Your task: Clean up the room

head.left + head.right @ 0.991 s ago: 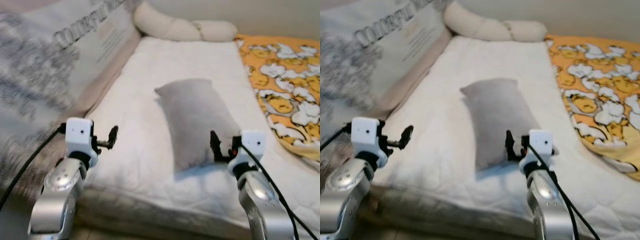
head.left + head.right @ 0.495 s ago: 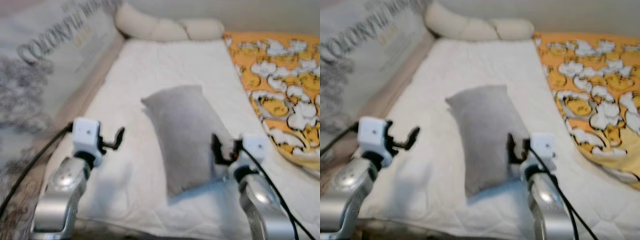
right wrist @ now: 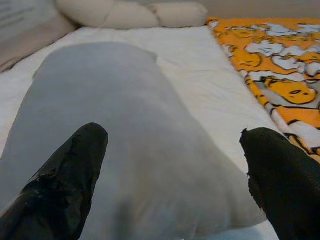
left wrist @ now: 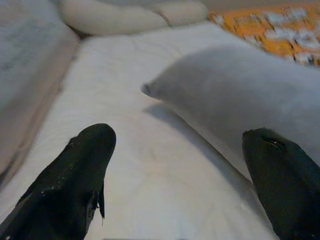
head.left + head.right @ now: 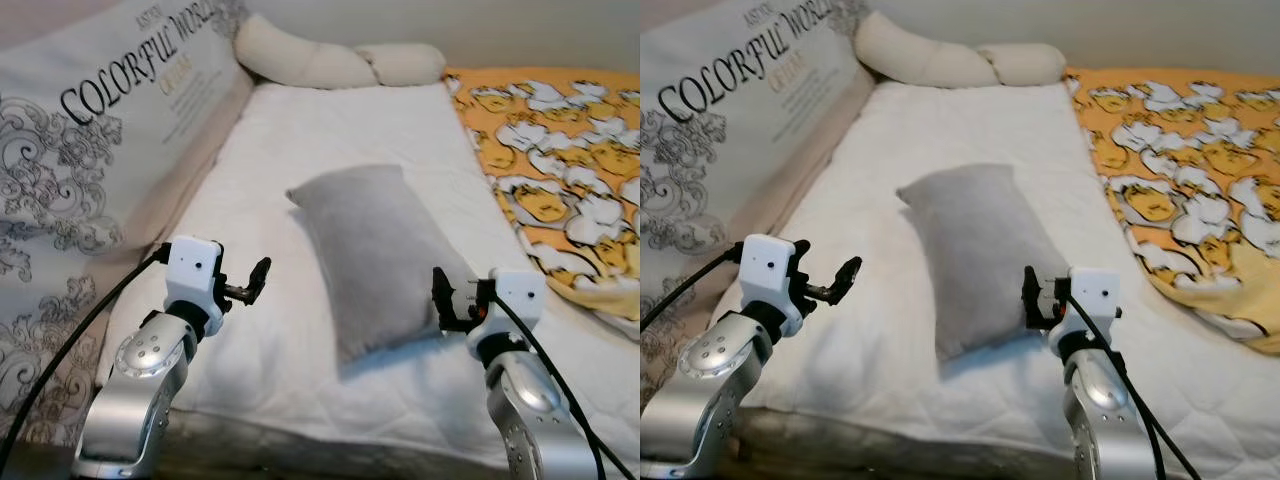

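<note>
Left eye view | grey pillow (image 5: pixel 378 253) on mattress (image 5: pixel 260 200) | both pincers (image 4: pixel 175 165) (image 3: pixel 175 170) wide

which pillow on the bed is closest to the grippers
The grey pillow lying mid-mattress, right before the right gripper. The long cream bolster lies at the far end against the wall, and the printed cushion leans along the left side.

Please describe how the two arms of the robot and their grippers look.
Both arms are silver metal with round joints. Each wrist carries a white box-shaped module, and a black cable runs along each arm. The left gripper and right gripper have black jaws with rough-textured, tapering fingers.
</note>
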Robot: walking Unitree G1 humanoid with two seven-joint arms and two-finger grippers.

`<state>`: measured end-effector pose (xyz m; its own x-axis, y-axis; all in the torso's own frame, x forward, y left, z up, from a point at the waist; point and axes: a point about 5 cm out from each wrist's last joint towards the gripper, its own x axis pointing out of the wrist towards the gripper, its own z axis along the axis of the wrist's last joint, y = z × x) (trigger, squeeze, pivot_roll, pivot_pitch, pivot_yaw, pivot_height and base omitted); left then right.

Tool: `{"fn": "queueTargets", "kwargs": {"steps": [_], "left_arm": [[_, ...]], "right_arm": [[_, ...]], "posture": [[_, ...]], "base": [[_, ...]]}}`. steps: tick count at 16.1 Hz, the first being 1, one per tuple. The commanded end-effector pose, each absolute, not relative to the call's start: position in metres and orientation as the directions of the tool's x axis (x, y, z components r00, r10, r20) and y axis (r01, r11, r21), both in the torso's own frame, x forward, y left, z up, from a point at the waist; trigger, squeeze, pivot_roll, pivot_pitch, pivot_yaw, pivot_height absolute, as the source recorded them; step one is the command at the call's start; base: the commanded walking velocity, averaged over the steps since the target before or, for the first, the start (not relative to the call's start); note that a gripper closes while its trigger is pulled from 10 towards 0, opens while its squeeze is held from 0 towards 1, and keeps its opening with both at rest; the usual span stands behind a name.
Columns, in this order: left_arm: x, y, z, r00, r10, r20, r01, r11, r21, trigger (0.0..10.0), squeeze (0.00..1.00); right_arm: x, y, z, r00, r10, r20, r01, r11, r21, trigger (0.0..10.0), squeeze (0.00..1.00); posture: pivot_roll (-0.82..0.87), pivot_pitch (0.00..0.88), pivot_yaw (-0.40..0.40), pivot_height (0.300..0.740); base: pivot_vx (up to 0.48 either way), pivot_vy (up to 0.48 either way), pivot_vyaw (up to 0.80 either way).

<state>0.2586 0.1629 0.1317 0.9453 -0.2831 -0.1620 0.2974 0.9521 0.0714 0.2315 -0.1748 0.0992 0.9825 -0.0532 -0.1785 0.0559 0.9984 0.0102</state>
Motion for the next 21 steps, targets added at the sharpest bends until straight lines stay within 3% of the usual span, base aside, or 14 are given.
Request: {"fn": "queueTargets", "kwargs": {"steps": [1,16,21], "left_arm": [[0.257,0.166,0.127,0.946,-0.269,-0.183,0.286,0.955,0.074,10.0,0.00],[0.262,0.164,0.124,0.947,-0.253,-0.199,0.268,0.962,0.053,10.0,0.00],[0.290,0.145,0.119,0.911,-0.336,-0.240,0.354,0.934,0.039,10.0,0.00]], "right_arm": [[0.236,-0.173,0.104,0.987,-0.048,-0.155,0.052,0.998,0.021,10.0,0.00],[0.236,-0.175,0.105,0.986,-0.042,-0.160,0.044,0.999,0.013,10.0,0.00],[0.269,-0.217,0.105,0.973,-0.120,-0.196,0.102,0.990,-0.099,10.0,0.00]], "posture": [[-0.06,0.000,0.038,0.740],[-0.07,0.000,0.036,0.740],[-0.09,0.000,0.050,0.740]], "base": [[0.000,0.000,0.00],[0.000,0.000,0.00],[0.000,0.000,0.00]]}}
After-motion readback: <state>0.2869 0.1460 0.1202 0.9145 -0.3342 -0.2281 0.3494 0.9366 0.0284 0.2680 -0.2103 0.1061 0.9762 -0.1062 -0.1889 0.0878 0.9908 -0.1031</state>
